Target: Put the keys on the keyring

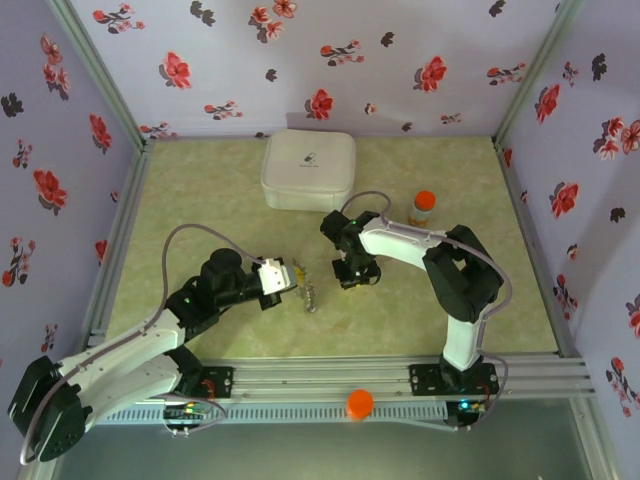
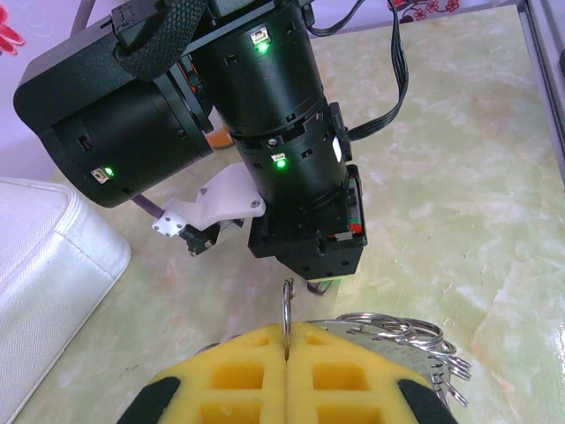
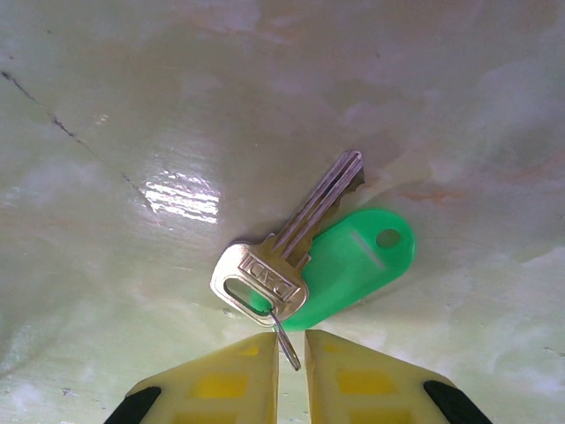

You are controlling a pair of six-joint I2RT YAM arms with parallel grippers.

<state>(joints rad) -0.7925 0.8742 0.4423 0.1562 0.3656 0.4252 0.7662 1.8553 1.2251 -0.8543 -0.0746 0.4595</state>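
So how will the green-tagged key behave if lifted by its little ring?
Likely to dangle and swing: key and tag hang loosely on one thin ring. Probably light, being small flat metal and plastic. The thin wire ring may twist or slip in a pinch.

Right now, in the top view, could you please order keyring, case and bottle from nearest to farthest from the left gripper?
1. keyring: pinched in the left gripper, trailing to its right.
2. case: behind it, at the back wall.
3. bottle: farthest, off to the right.
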